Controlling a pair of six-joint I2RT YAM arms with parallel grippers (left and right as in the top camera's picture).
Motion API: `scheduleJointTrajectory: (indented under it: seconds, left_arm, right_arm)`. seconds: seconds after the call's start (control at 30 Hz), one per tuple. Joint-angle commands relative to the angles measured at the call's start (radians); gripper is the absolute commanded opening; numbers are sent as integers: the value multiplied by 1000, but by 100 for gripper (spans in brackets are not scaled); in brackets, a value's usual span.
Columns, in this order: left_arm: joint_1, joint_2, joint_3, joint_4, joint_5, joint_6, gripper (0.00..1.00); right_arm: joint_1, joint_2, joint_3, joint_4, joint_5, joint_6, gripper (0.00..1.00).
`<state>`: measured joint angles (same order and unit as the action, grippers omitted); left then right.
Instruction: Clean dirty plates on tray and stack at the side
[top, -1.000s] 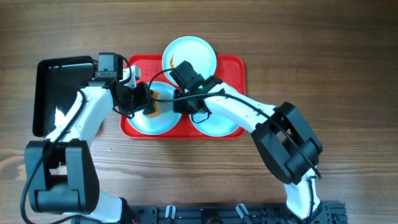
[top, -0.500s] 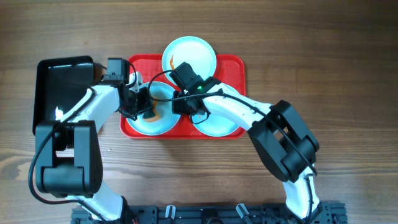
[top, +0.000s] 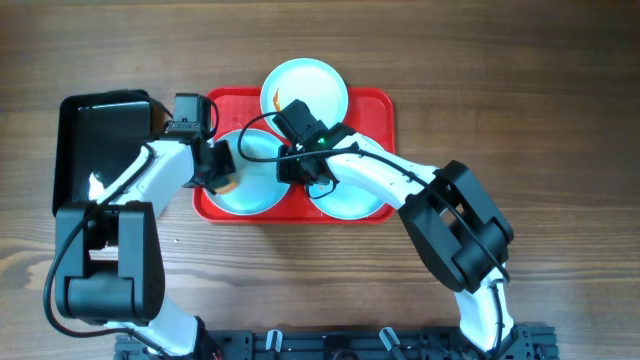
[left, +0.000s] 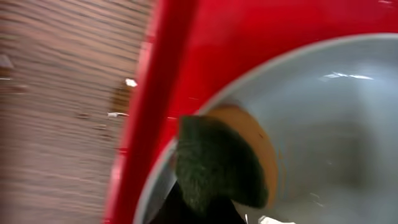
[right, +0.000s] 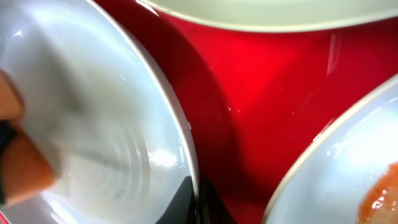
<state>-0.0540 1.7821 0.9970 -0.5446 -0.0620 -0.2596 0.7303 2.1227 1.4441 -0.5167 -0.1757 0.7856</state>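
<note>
Left claw (left: 198, 210) is clamped on an orange-and-green sponge (left: 224, 158) pressed at the near-left plate (top: 256, 188), by its left rim; right claw (right: 198, 202) pinches that plate's opposite rim. It lies in the red tray (top: 376, 104) with the back plate (top: 305, 82) and the orange-smeared right plate (right: 348, 180). A black tray (top: 90, 140) sits alongside on the tabletop (top: 500, 80)

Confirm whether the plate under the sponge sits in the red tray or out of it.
In it: the plate lies inside the red tray's rim, at its left end.
</note>
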Motion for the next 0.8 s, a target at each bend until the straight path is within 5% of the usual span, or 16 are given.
scheduleJointTrajectory:
  seconds: [0.0, 0.53, 0.77]
  left_arm:
    - [10, 41, -39, -23, -266, 11, 4]
    - [12, -511, -17, 6, -274, -141, 4]
    - [12, -553, -17, -84, -196, -142, 4]
  right_arm:
    - [3, 24, 3, -3, -5, -1, 4]
    - [2, 24, 25, -8, 29, -53, 4]
    - [2, -47, 93, -51, 84, -139, 4]
